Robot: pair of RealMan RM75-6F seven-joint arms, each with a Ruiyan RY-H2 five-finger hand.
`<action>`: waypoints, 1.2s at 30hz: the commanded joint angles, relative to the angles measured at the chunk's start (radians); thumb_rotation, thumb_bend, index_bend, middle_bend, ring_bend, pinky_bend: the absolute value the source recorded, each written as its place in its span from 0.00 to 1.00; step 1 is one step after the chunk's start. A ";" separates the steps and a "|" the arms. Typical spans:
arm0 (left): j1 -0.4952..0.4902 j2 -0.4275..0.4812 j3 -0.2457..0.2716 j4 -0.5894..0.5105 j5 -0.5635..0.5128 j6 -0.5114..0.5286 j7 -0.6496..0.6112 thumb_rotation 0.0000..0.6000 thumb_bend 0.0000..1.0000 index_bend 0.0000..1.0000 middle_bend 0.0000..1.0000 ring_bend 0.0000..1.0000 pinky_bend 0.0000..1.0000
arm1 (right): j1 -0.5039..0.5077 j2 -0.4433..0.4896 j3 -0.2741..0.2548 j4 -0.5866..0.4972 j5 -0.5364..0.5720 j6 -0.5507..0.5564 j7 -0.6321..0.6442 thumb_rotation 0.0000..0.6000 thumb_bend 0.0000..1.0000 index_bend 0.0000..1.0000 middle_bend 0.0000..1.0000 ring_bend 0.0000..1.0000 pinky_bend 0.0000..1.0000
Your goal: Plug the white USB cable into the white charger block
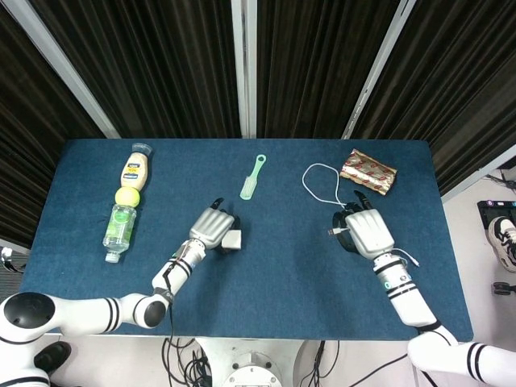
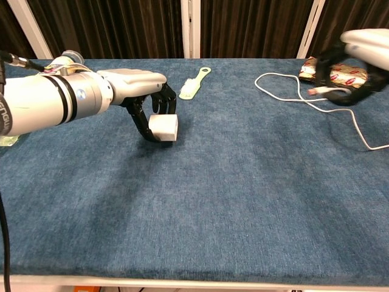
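— Left hand (image 2: 143, 91) clamped over the white charger block (image 2: 163, 128), lifted just clear of the blue counter (image 2: 243, 201), left of centre. Port face not visible from either camera.

— Right hand (image 1: 360, 231) closed on the plug end of the white USB cable (image 1: 316, 184), connector poking out toward the block (image 2: 312, 91). Blurred in the chest view. Rest of the lead looped back near the foil packet (image 1: 368, 171) and trailing off to the right.

— Main risk?

— Likely misalignment: port hidden, plug orientation impossible to read. Could jam against the casing or skate off.

— And the cable?

— Slack loop close to the packet; might drag it or snag on the way across. Block held only by fingertips, so liable to twist under a push. Green comb (image 1: 252, 178) and bottles (image 1: 127, 201) well clear.
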 commanded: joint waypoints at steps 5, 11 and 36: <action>0.006 0.001 -0.030 -0.081 -0.073 0.118 0.059 1.00 0.16 0.48 0.48 0.33 0.05 | 0.118 -0.118 0.068 -0.001 0.118 -0.101 -0.102 1.00 0.42 0.65 0.52 0.29 0.06; -0.008 0.003 -0.062 -0.144 -0.132 0.169 0.102 1.00 0.16 0.48 0.48 0.34 0.06 | 0.214 -0.208 0.107 0.026 0.228 -0.134 -0.229 1.00 0.43 0.65 0.52 0.29 0.06; -0.089 -0.058 -0.152 -0.163 -0.313 0.280 0.204 0.98 0.16 0.48 0.48 0.35 0.07 | 0.287 -0.377 0.114 0.139 0.313 -0.018 -0.294 1.00 0.43 0.66 0.51 0.29 0.05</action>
